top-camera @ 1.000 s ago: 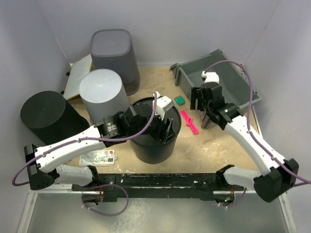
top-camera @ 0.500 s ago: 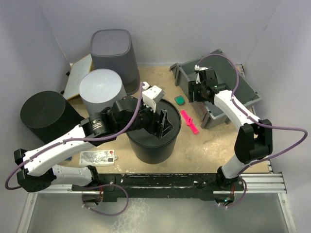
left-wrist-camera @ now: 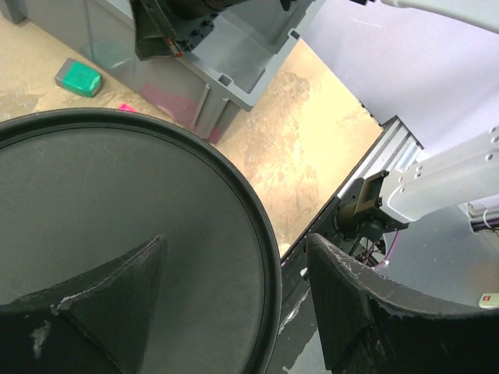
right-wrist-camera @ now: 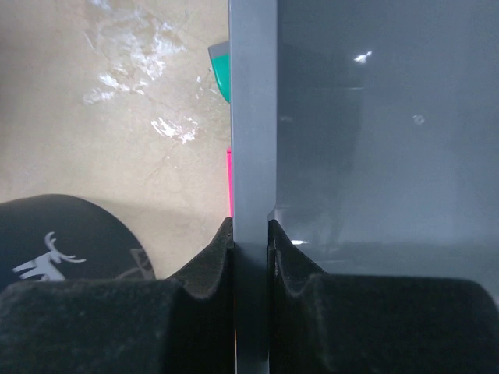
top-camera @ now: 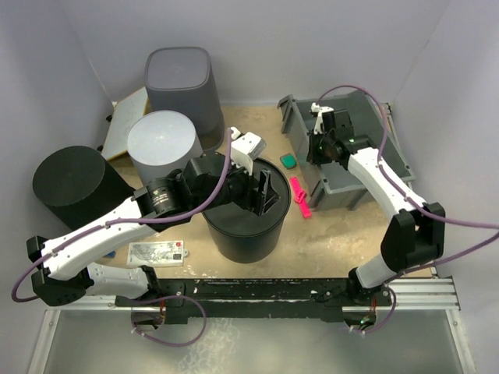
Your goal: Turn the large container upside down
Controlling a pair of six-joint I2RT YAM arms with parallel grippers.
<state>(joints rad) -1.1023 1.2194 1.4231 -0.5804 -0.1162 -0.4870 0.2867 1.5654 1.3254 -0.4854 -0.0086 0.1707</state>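
Grip at the grey bin [top-camera: 373,117]: the right claw [right-wrist-camera: 251,234] is clamped on its thin left wall. We take this bin for the large container. It sits open side up at the right of the table [top-camera: 343,234], on the right arm's side. The wall runs straight ahead between the pads, with the bin's hollow to the claw's right. We judge the flip must roll about that long wall. The left claw [left-wrist-camera: 235,243] hovers wide apart above the black bucket [top-camera: 245,234], gripping nothing.
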